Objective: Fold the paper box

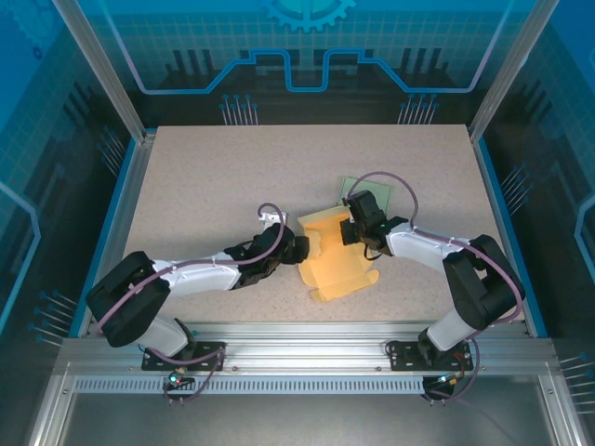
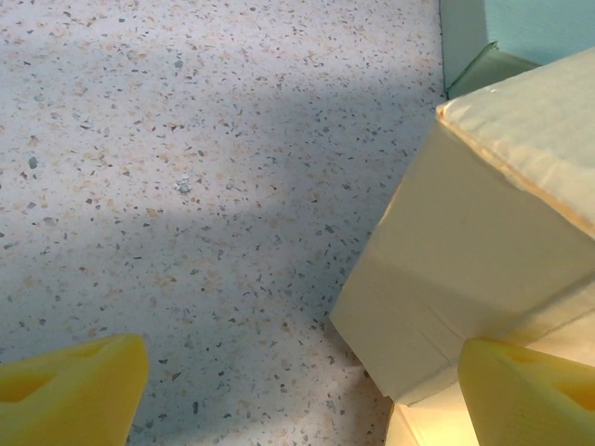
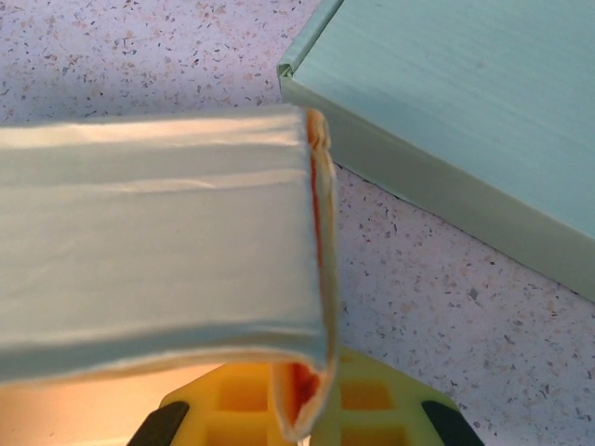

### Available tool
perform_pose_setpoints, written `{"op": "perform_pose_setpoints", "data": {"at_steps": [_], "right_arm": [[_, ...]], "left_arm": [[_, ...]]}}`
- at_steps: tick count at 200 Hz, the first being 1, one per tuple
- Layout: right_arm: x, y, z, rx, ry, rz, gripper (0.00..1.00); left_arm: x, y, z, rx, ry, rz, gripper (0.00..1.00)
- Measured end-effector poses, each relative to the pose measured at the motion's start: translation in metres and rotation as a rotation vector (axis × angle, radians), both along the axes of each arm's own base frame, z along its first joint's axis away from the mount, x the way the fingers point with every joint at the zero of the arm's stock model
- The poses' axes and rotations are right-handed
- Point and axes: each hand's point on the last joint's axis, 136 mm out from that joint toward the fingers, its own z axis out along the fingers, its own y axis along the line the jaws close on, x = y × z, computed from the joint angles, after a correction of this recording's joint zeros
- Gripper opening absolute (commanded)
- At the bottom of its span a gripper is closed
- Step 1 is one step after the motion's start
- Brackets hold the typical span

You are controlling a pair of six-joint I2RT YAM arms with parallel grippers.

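- Top: box [image 1: 339, 260] centre frame. Left gripper [image 1: 299, 251] at its left side, right gripper [image 1: 353, 230] on its upper edge.
- Left wrist: fingers [image 2: 74, 390] spread wide, nothing held. Box wall at right; push it squarely.
- Right wrist: jaws pinched on flap [image 3: 158, 242], bottom centre. Grip firm and crease along the fold.

Yellow paper box [image 2: 465, 242]; pale green box [image 3: 465, 111]; speckled beige table [image 1: 232, 177].
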Motion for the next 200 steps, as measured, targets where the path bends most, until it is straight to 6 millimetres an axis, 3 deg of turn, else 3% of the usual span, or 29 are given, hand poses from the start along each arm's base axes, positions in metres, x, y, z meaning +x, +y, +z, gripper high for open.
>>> {"op": "perform_pose_setpoints", "data": {"at_steps": [44,125,200], "right_arm": [[0.0,-0.001,0.0,-0.003,-0.001,-0.003,0.0],[0.003,-0.012,0.0,-0.048,-0.017,-0.041,0.0],[0.003,-0.012,0.0,-0.049,-0.017,-0.042,0.0]], "left_arm": [[0.001,-0.008,0.0,0.036,-0.037,-0.025,0.88],[0.024,-0.017,-0.005,0.251,-0.123,0.012,0.89],[0.023,-0.019,-0.003,0.24,-0.156,-0.001,0.85]]}}
